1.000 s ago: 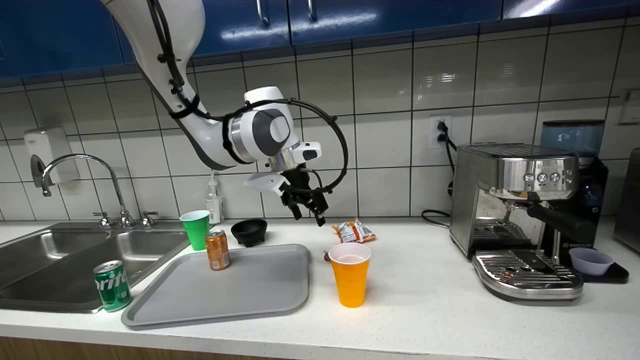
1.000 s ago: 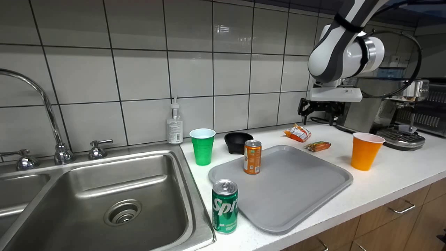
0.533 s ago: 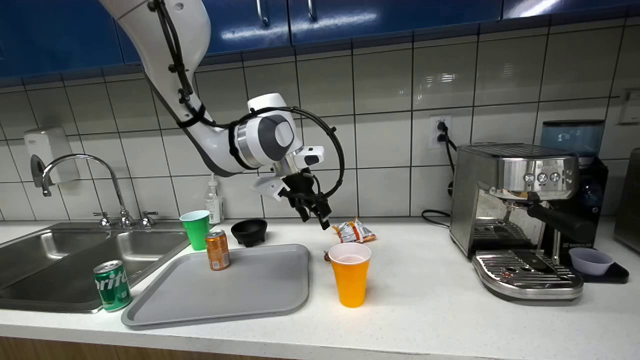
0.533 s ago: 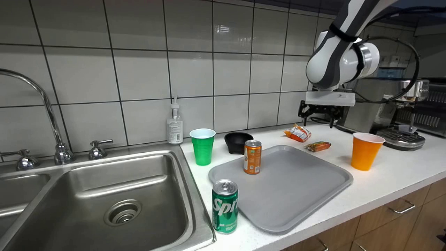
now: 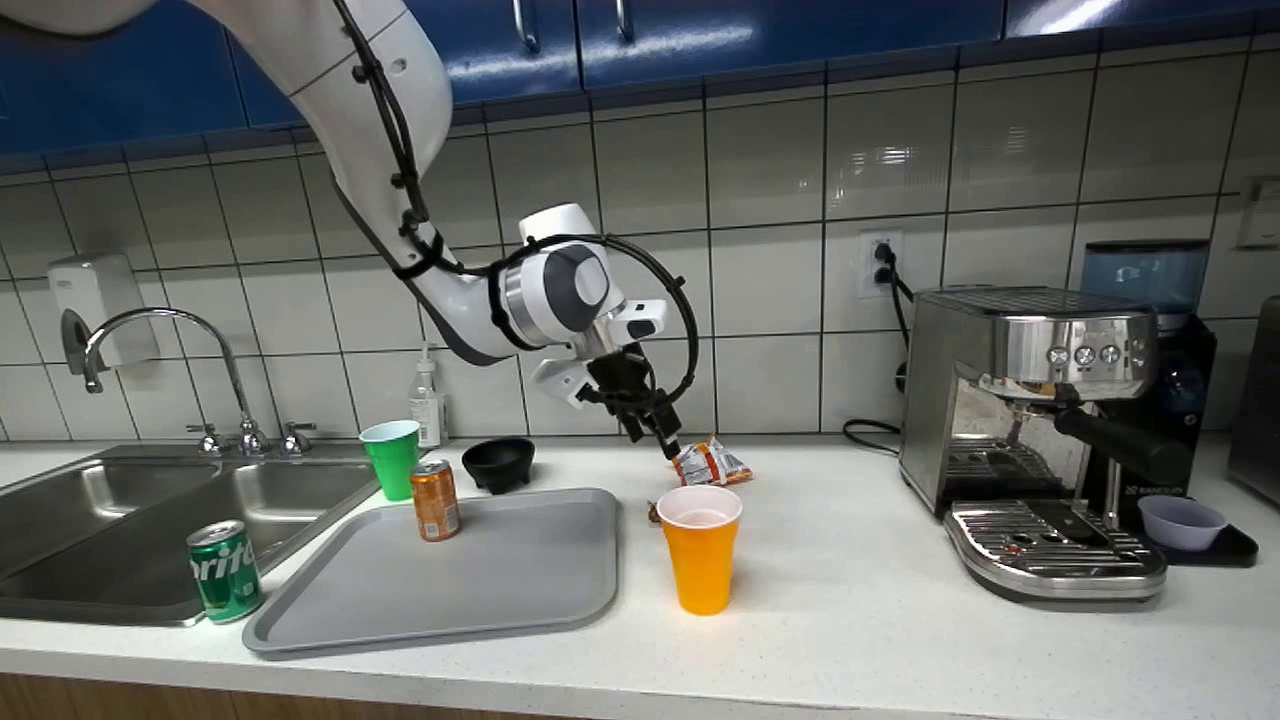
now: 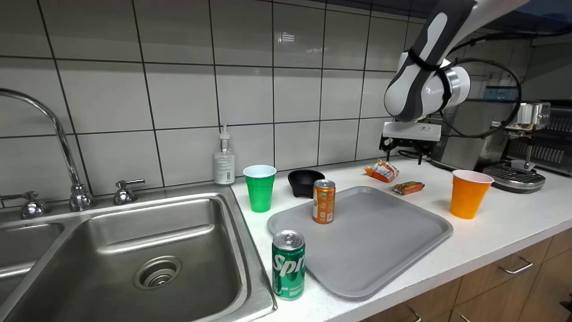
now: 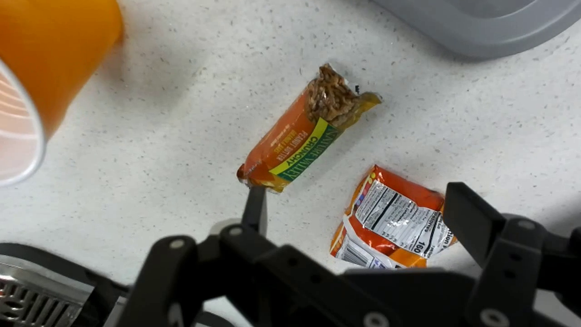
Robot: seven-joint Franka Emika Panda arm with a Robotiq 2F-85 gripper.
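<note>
My gripper [image 7: 356,197] is open, its two black fingers spread wide with nothing held between them. Beneath it, in the wrist view, a crumpled orange-red snack bag [image 7: 395,218] shows between the fingers, its right end partly covered by one finger. In both exterior views the gripper [image 5: 655,446] hangs above the counter beside this bag [image 6: 382,171], apart from it in an exterior view. A granola bar [image 7: 295,141] in an opened orange and green wrapper lies close by. An orange cup [image 5: 703,560] stands upright nearby and hides most of the bar in that view.
A grey tray [image 6: 371,241] carries an orange can [image 6: 324,201]. Around it stand a green Sprite can [image 6: 288,268], a green cup [image 6: 260,190] and a black bowl [image 6: 304,182]. A sink [image 6: 134,250] and a coffee machine [image 5: 1040,440] flank the area; the tiled wall rises behind.
The arm has come down, and my gripper is lower and nearer the snack bag. Its fingers have stayed spread. Everything on the counter rests where it was.
</note>
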